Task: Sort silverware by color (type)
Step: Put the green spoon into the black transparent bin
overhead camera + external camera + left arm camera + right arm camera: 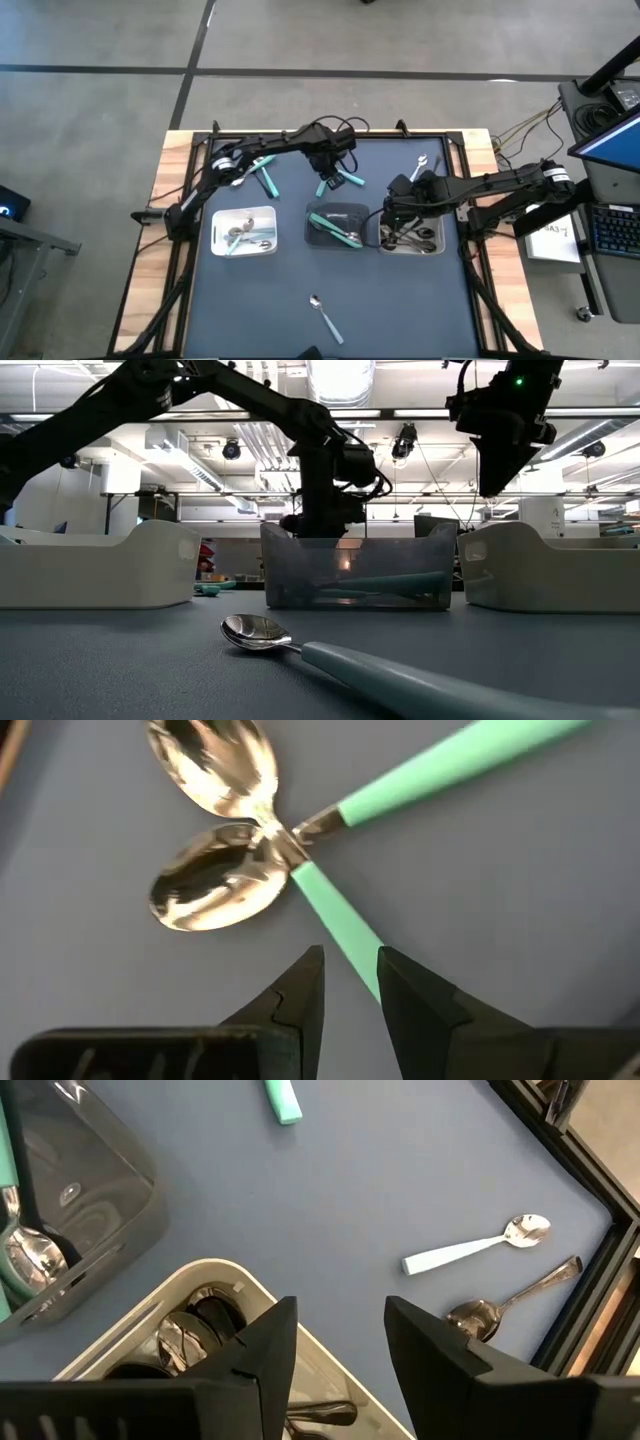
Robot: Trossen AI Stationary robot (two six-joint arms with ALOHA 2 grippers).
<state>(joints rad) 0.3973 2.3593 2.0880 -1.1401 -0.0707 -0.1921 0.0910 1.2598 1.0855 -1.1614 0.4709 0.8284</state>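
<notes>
Two teal-handled spoons (250,850) lie crossed at their necks on the blue mat, behind the middle tray (350,210). My left gripper (352,965) points down over them, open; one spoon's handle (335,915) runs in under one fingertip, and the fingers seem clear of it. My right gripper (340,1330) hangs open above the right white tray (215,1270), which holds dark spoons (195,1330). The middle tray holds teal-handled pieces (335,228). The left white tray (268,212) holds pale-handled and teal-handled pieces (240,235).
Two more teal pieces (265,175) lie at the far left. A teal-handled spoon (325,315) lies alone near the front edge. A pale-handled spoon (475,1245) and a silver spoon (510,1305) lie near the mat's far right edge.
</notes>
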